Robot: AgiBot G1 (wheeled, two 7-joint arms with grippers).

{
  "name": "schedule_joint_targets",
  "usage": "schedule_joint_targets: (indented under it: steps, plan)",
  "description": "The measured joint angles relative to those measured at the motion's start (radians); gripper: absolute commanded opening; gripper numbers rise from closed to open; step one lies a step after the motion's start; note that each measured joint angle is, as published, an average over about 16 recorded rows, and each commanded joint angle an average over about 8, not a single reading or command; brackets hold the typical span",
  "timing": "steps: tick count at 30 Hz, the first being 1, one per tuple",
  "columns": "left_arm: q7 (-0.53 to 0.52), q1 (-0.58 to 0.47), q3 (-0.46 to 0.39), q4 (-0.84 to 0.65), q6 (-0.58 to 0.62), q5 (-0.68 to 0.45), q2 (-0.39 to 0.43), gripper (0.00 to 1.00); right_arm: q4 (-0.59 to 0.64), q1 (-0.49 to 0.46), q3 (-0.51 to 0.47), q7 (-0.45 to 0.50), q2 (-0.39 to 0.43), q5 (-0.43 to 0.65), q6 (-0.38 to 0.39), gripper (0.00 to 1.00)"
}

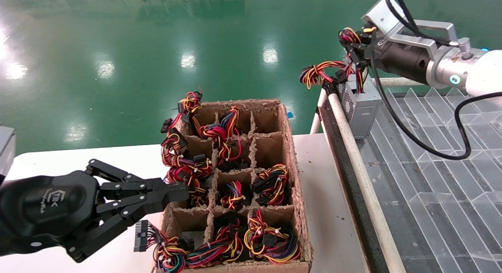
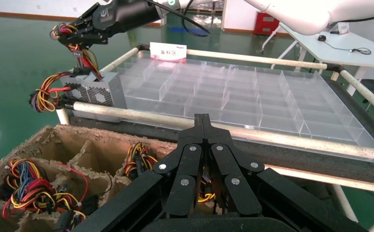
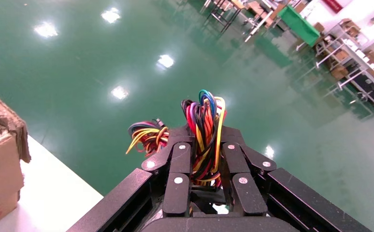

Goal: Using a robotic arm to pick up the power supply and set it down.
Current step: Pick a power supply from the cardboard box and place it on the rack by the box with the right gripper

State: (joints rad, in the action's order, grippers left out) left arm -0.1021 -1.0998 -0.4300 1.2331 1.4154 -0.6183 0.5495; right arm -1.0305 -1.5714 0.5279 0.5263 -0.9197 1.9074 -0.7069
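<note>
The power supply, a grey metal box with a perforated side, stands in the far-left corner of the clear divided tray. The left wrist view shows the power supply just behind the tray's pale rail. The robotic arm's right gripper is above it, shut on its bundle of red, yellow and black wires. A second loop of wires hangs out past the rail. My left gripper is shut and holds nothing, low at the left beside the cardboard box.
The brown cardboard divider box on the white table holds several alike wire bundles in its cells. A pale rail and black frame separate the table from the tray. A label card stands at the tray's far edge.
</note>
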Motion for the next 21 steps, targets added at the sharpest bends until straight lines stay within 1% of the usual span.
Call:
schedule_joint_targets:
  steps: [6,7,8,14,15,16,21]
  plan:
    - [0.000,0.000,0.000,0.000,0.000,0.000,0.000,0.00,0.012,-0.008,0.007,0.004,-0.007,0.006,-0.012,0.00]
    - [0.000,0.000,0.000,0.000,0.000,0.000,0.000,0.00,0.013,-0.010,0.007,0.004,-0.007,0.007,-0.014,0.03]
    - [0.000,0.000,0.000,0.000,0.000,0.000,0.000,0.00,0.014,-0.011,0.008,0.006,-0.007,0.008,-0.016,0.12]
    - [0.000,0.000,0.000,0.000,0.000,0.000,0.000,0.00,0.015,-0.016,0.008,0.014,-0.002,0.010,-0.027,0.87]
    - [0.000,0.000,0.000,0.000,0.000,0.000,0.000,0.00,0.014,-0.017,0.008,0.016,0.000,0.010,-0.029,0.97]
    - [0.000,0.000,0.000,0.000,0.000,0.000,0.000,0.00,0.013,-0.017,0.007,0.018,0.002,0.010,-0.031,1.00]
    - [0.000,0.000,0.000,0.000,0.000,0.000,0.000,0.00,0.004,-0.018,0.005,0.028,0.011,0.008,-0.038,1.00]
